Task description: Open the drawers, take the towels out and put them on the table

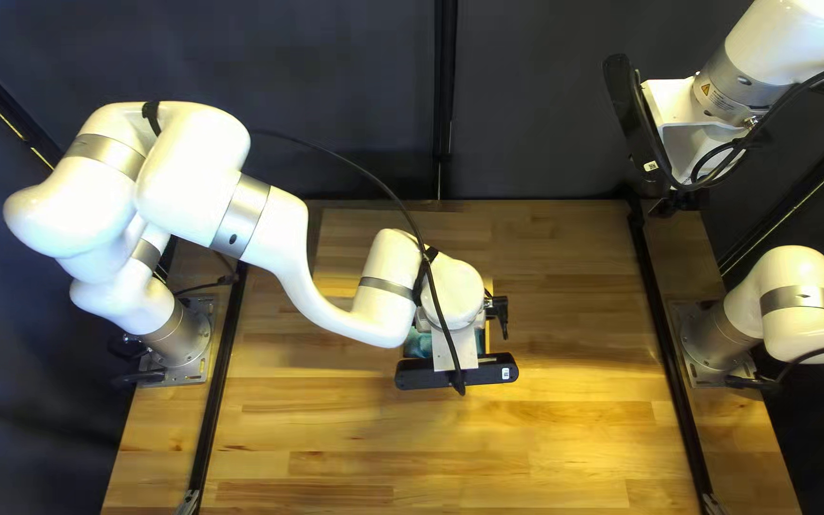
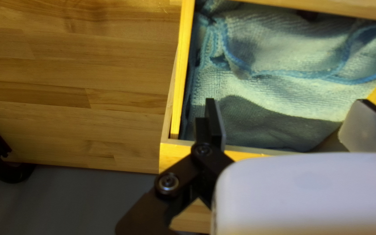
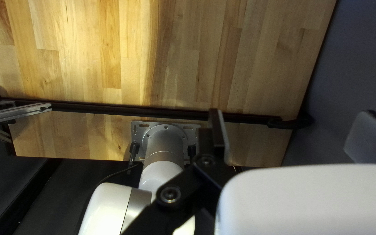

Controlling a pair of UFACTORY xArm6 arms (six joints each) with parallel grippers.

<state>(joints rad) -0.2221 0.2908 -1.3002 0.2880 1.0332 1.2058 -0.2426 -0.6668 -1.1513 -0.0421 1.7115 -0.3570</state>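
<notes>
Table (image 1: 562, 443): wide butcher-block top, dark curtain behind, nothing lying loose on the part I can see.

Left arm (image 1: 254, 214): reaches from its base out to the table's middle, wrist bent down over the drawer. From above, the wrist hides nearly all of the drawer; only a sliver of blue shows beneath it.

Right arm (image 1: 777, 43): raised high at its own side, well apart from the work. Right gripper (image 3: 292, 133): fingers spread, nothing between them, looking down at its own base and the table's edge.

Drawer (image 2: 179, 81): pulled open, pale wooden walls. How many drawers there are, I cannot tell.

Towel (image 2: 273, 91): light blue, darker stitched hem, loosely folded and rumpled, filling the drawer wall to wall.

Left gripper (image 2: 289, 120): spread wide and holding nothing, poised just over the near part of the towel, one finger close to the drawer's corner.

Handling, my guess: soft, light and limp, with a nappy pile that should not slip. It will sag and trail once lifted. Best hold looks like a raised fold near the middle, where both fingers can bite through several layers. A pinch at the flat hem may lift one layer only. Trailing cloth could catch on the drawer's wall.
</notes>
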